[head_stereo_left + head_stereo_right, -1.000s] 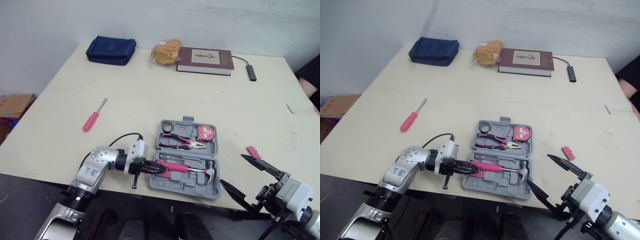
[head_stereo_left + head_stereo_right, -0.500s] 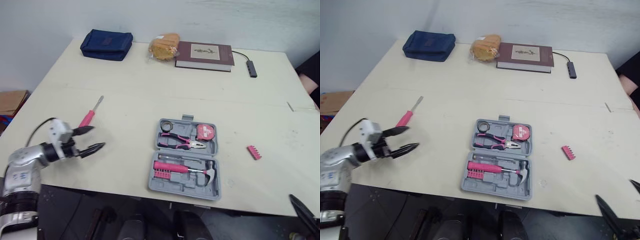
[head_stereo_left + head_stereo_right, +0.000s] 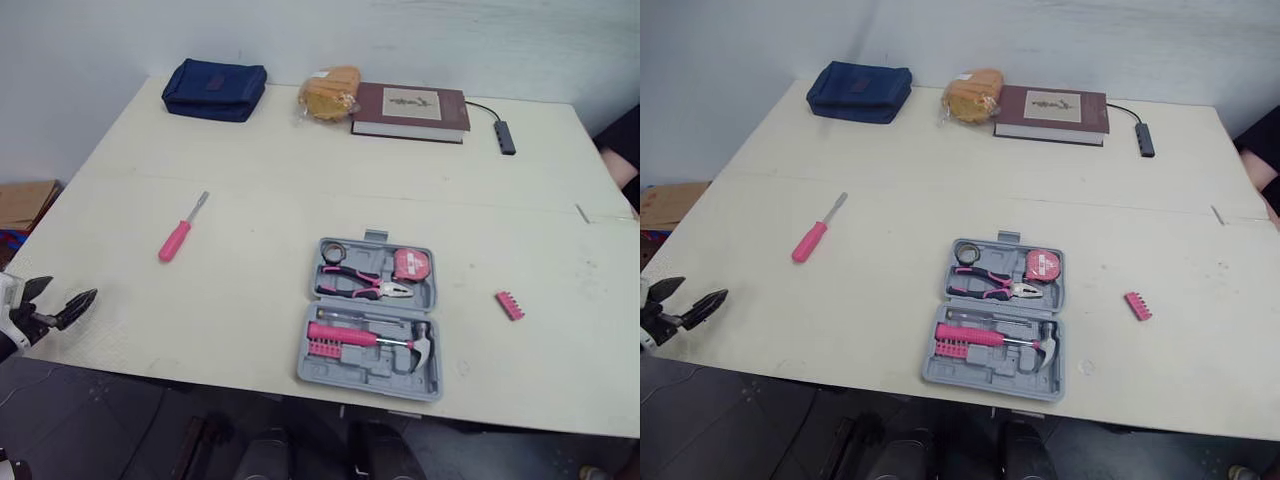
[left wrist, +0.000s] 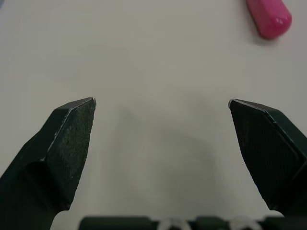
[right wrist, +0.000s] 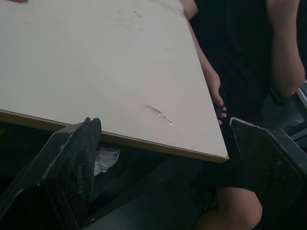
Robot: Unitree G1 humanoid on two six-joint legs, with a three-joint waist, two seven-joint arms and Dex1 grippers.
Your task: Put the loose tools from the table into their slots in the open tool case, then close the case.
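The open tool case (image 3: 362,372) sits near the tabletop's (image 3: 300,170) 6 o'clock edge; the pink screwdriver (image 3: 176,240) lies loose at its 10 o'clock. The left end effector (image 3: 72,287) (over the tabletop at its 8 o'clock edge) and the right end effector (image 5: 165,120) are both spread, empty. Reaching in this low could clip the tabletop edge or roll the screwdriver away.

case (image 3: 370,318) open | screwdriver (image 3: 178,236) loose to its left | L fingers (image 3: 75,303) apart

Grey plastic tool case (image 3: 366,369) on matt table (image 3: 300,170).
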